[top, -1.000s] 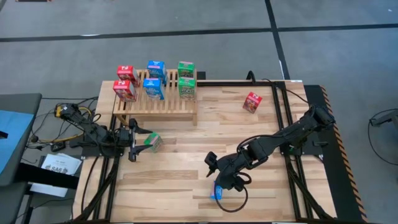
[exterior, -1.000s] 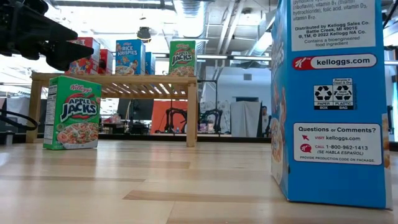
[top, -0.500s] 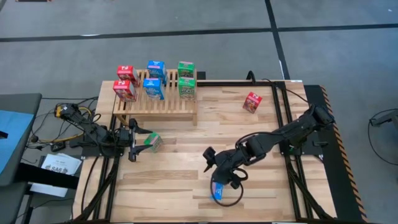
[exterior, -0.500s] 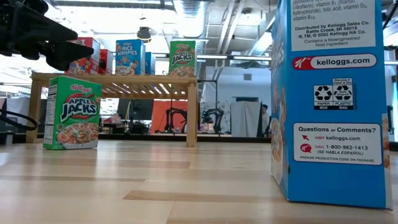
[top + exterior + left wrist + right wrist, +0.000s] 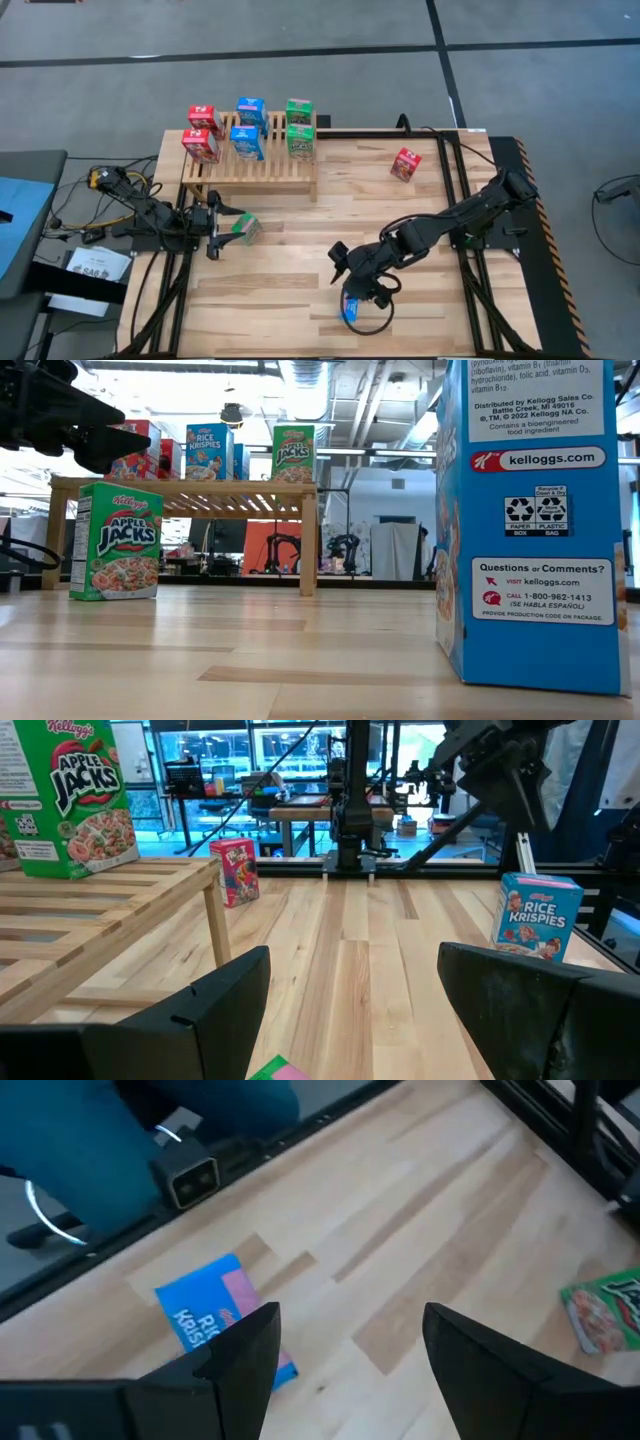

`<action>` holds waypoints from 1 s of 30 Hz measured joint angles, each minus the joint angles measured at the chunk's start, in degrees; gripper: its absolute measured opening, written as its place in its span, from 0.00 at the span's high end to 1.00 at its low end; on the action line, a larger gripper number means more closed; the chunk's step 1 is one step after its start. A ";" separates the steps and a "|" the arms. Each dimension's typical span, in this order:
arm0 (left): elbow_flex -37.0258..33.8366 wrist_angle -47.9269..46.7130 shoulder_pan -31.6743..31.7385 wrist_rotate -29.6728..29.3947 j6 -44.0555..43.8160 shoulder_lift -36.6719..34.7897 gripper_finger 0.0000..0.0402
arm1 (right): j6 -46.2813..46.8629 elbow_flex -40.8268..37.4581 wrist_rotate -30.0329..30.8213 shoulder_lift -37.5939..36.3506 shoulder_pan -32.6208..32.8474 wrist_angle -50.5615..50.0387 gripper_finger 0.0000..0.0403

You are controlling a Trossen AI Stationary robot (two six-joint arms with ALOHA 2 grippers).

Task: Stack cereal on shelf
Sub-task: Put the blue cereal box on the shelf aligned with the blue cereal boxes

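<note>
Right pincer (image 5: 348,283) open, empty, hovered over Rice Krispies box (image 5: 350,308) at tabletop's near edge. Judged light, crushable cardboard, slick print: pinch narrow sides mid-height. Left pincer (image 5: 213,230) open beside Apple Jacks box (image 5: 246,228), near left edge.

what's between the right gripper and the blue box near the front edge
Nothing visible. The right gripper hangs open just above the blue box, with only bare table around it. The right wrist view shows the box just ahead of the spread fingers.
</note>
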 joint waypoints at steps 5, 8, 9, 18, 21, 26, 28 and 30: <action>-0.01 0.00 0.01 0.00 0.00 0.00 0.30 | 1.23 0.00 4.97 0.00 0.56 1.38 0.33; 0.00 -0.02 0.00 0.00 0.00 0.00 0.30 | 1.07 0.02 5.10 0.00 0.61 2.16 0.33; 0.00 -0.02 0.02 0.00 0.00 0.00 0.30 | 0.52 0.02 5.08 0.00 0.61 2.04 0.33; 0.00 -0.01 0.00 0.00 0.00 0.00 0.30 | -0.94 0.02 -0.55 0.00 0.52 0.75 0.33; 0.00 -0.02 0.01 0.00 -0.01 0.00 0.30 | -0.62 0.02 -2.16 0.00 0.24 1.17 0.33; -0.01 -0.02 0.00 0.00 0.00 0.00 0.30 | 3.70 0.02 1.83 0.00 0.13 1.34 0.33; -0.02 -0.01 0.01 0.00 0.00 0.00 0.30 | 5.82 0.02 4.29 0.00 0.13 1.60 0.33; -0.02 0.00 0.00 0.00 0.00 0.00 0.30 | 7.29 0.02 6.37 0.00 0.13 1.59 0.33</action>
